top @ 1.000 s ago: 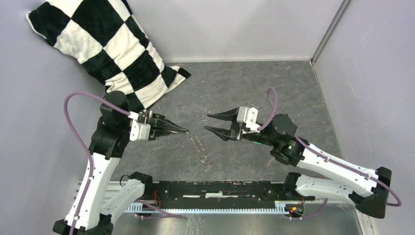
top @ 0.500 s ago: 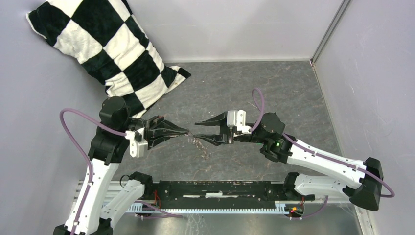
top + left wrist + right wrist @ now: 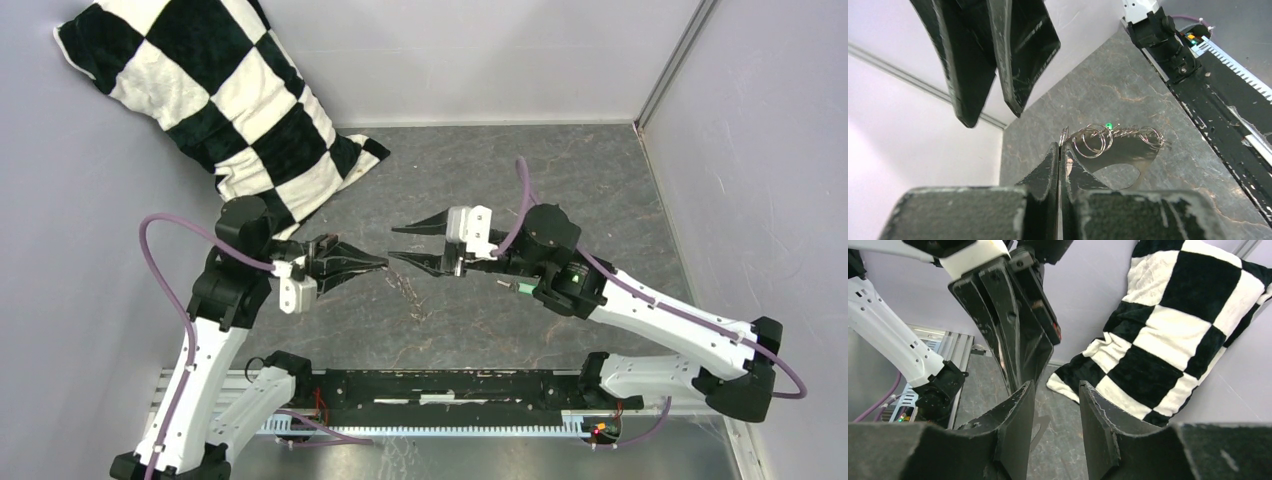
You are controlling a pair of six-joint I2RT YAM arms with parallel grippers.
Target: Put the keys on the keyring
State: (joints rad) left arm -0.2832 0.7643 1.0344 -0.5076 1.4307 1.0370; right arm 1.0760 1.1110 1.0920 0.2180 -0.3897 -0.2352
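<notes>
My left gripper (image 3: 383,266) is shut, its tips pinching a thin wire ring edge-on. From that ring the keyring (image 3: 1128,157) hangs over the floor as a thin silvery loop, with small wire rings (image 3: 1093,141) along its top edge. A tiny bright green spot, the keys' tag (image 3: 1108,125), shows just behind those rings. In the top view the bunch (image 3: 402,285) dangles below the left tips. My right gripper (image 3: 392,244) faces the left one tip to tip, open and empty. In the right wrist view its fingers (image 3: 1023,405) reach up to the left gripper (image 3: 1018,345).
A black-and-white checkered pillow (image 3: 220,100) leans in the back left corner, also behind the right fingers (image 3: 1168,325). Grey walls close the back and right. A black rail (image 3: 440,385) runs along the near edge of the stone-patterned floor (image 3: 480,170).
The right gripper has moved left toward the left gripper's tips and its jaws have narrowed a little. The left gripper stays shut, shifted slightly with the keyring.
</notes>
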